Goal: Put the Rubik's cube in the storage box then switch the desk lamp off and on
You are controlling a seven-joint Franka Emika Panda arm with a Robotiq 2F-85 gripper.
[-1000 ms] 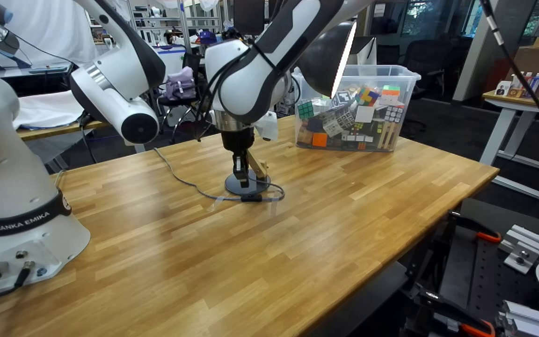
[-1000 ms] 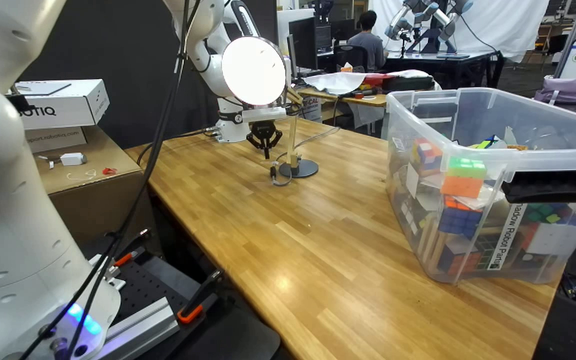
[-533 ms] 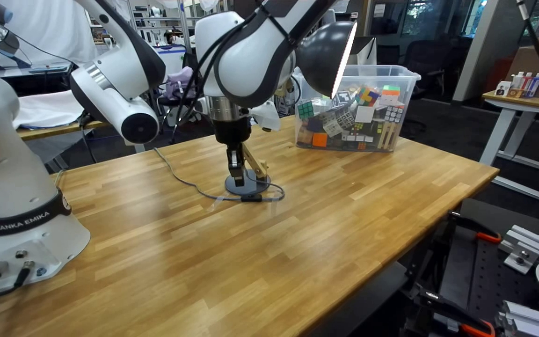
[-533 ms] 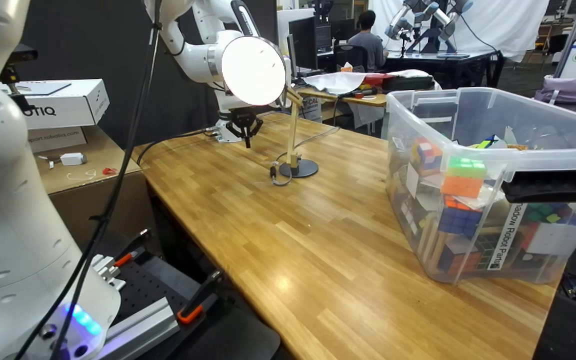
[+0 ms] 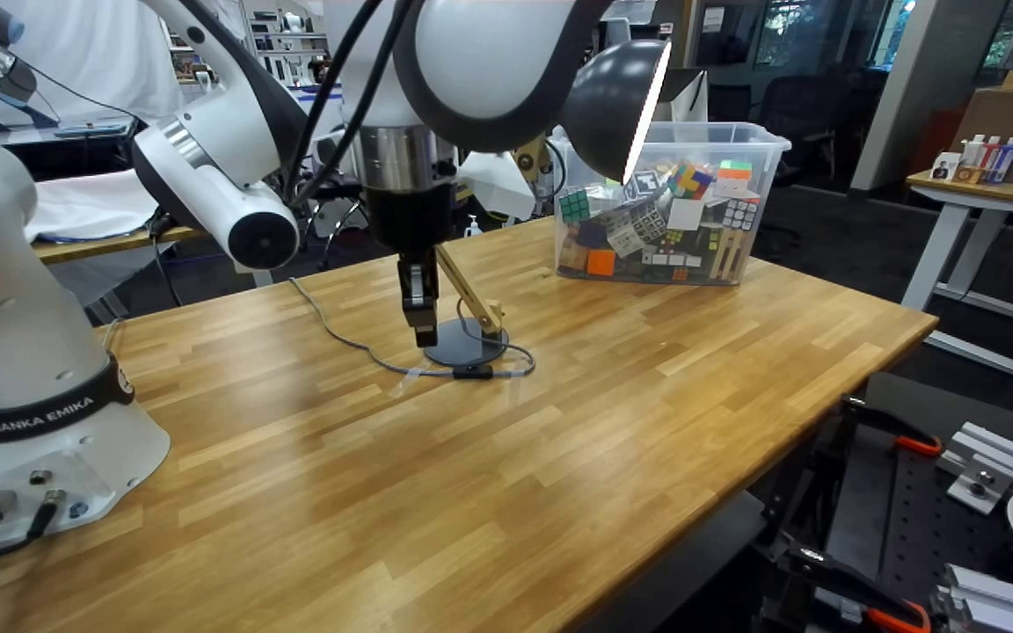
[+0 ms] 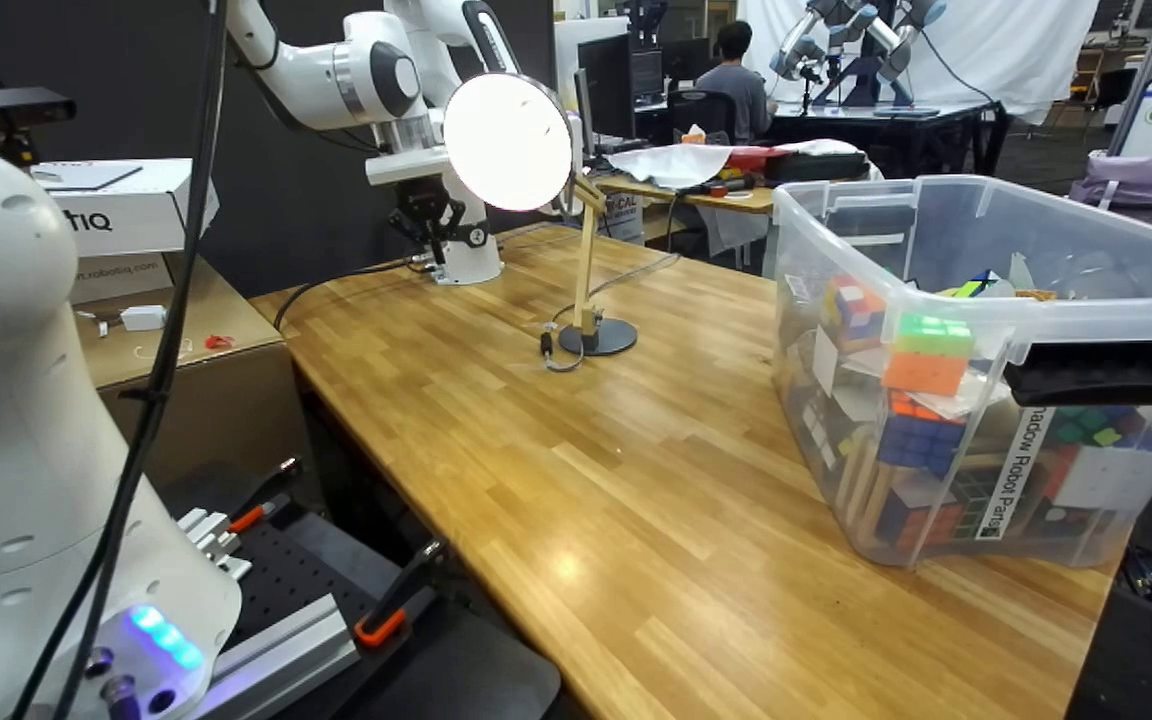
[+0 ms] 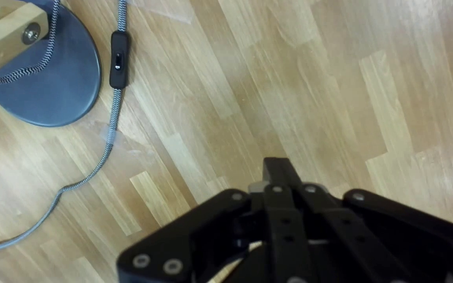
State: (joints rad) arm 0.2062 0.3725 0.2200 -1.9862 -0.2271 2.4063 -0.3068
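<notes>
My gripper (image 5: 425, 341) is shut and empty above the table beside the desk lamp; it also shows in an exterior view (image 6: 439, 258) and in the wrist view (image 7: 277, 162). The desk lamp is lit: its dark head (image 5: 612, 110) shows a bright white face (image 6: 508, 142). Its dark round base (image 7: 53, 94) and black cord switch (image 7: 119, 59) are apart from my fingers, at upper left in the wrist view. The clear storage box (image 5: 709, 132), also in an exterior view (image 6: 1116, 312), holds several colourful cubes. I cannot tell which is the task's Rubik's cube; none lies on the table.
A second white robot arm (image 5: 58, 352) stands on the wooden table (image 5: 436, 492). The lamp's grey cord (image 7: 81, 182) runs over the table, with clear tape near the switch. Clamps with orange parts (image 6: 381, 628) sit beyond the table edge.
My gripper has moved away from the lamp base and switch, going left in both exterior views and nearer the second arm's base in one. The lamp stays lit and the box has not moved.
</notes>
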